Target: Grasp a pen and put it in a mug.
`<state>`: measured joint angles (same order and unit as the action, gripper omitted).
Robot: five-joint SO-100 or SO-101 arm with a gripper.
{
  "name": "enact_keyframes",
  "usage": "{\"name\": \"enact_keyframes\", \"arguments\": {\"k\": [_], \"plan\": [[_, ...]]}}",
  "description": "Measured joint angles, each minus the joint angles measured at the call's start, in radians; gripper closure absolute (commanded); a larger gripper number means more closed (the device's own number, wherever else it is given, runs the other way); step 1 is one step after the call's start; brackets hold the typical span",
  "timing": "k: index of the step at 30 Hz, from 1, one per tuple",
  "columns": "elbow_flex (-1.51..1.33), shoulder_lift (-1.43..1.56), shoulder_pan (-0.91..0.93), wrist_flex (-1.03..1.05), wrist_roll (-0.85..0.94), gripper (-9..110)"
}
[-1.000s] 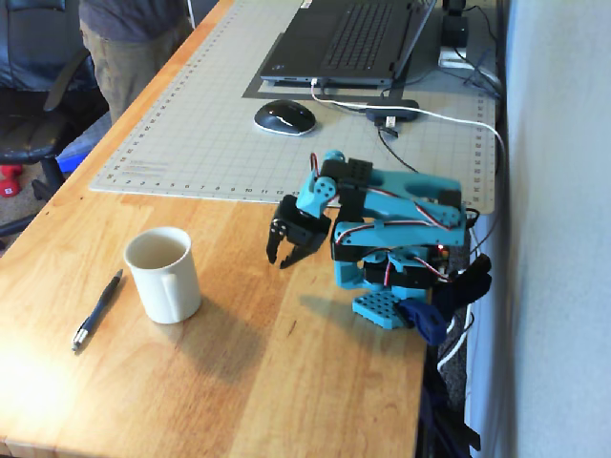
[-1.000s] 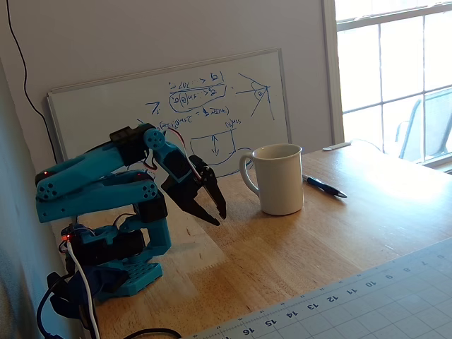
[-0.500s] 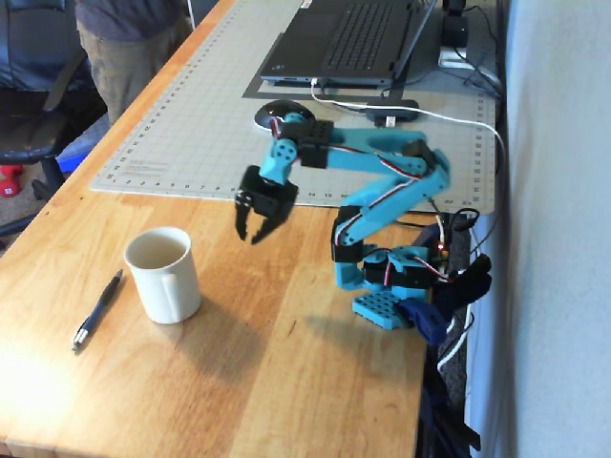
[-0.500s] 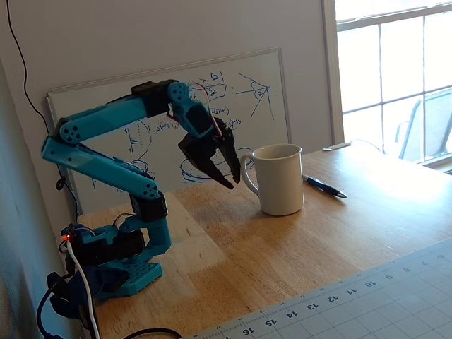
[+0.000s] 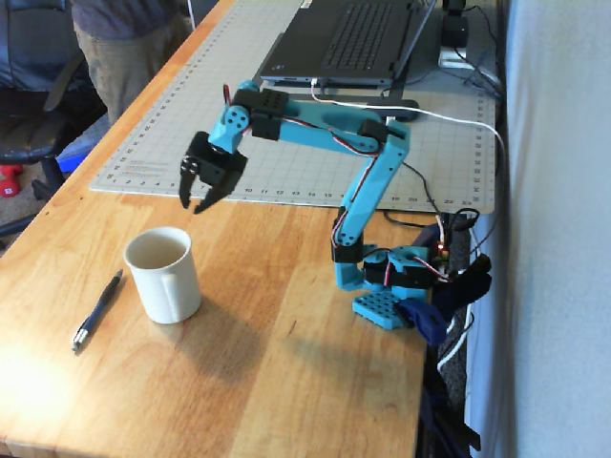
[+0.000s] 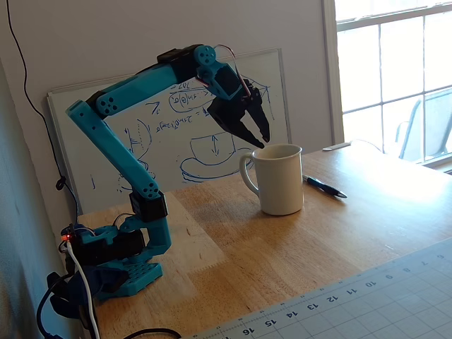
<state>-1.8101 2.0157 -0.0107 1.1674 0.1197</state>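
Note:
The cream-white mug [image 5: 162, 275] stands upright on the wooden table, its handle toward the camera in a fixed view. The dark pen [image 5: 97, 310] lies flat on the wood just left of it, and shows beyond the mug [image 6: 281, 180] as the pen [image 6: 325, 186] in the other fixed view. My gripper [image 5: 194, 204] hangs in the air above and behind the mug, fingers pointing down. In the side-on view the gripper [image 6: 260, 142] sits just over the mug's rim. Its jaws are slightly apart and hold nothing.
The blue arm's base [image 5: 391, 277] is clamped at the table's right edge. A grey cutting mat [image 5: 162, 134] with a laptop [image 5: 348, 38] and cables lies behind. A whiteboard [image 6: 141, 106] leans on the wall. A person [image 5: 124, 38] stands at the far left corner.
The arm has unfolded from its low tucked pose, and the gripper has risen and swung out from near the base to above the mug. Mug and pen have not moved.

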Motion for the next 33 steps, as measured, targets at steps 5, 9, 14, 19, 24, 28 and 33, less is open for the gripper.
{"name": "enact_keyframes", "arguments": {"k": [5,9,14,19,24,28,33], "plan": [[0.14,-0.146,0.0,-0.078,0.0,97],[0.201,-0.262,0.0,-0.202,0.0,97],[0.232,-0.387,0.0,-0.38,0.0,97],[0.291,-0.511,0.0,-0.476,0.0,98],[0.416,-0.652,0.0,-0.499,0.0,97],[0.523,-0.772,0.0,-0.499,0.0,97],[0.643,-0.919,0.0,-0.499,0.0,98]]}}
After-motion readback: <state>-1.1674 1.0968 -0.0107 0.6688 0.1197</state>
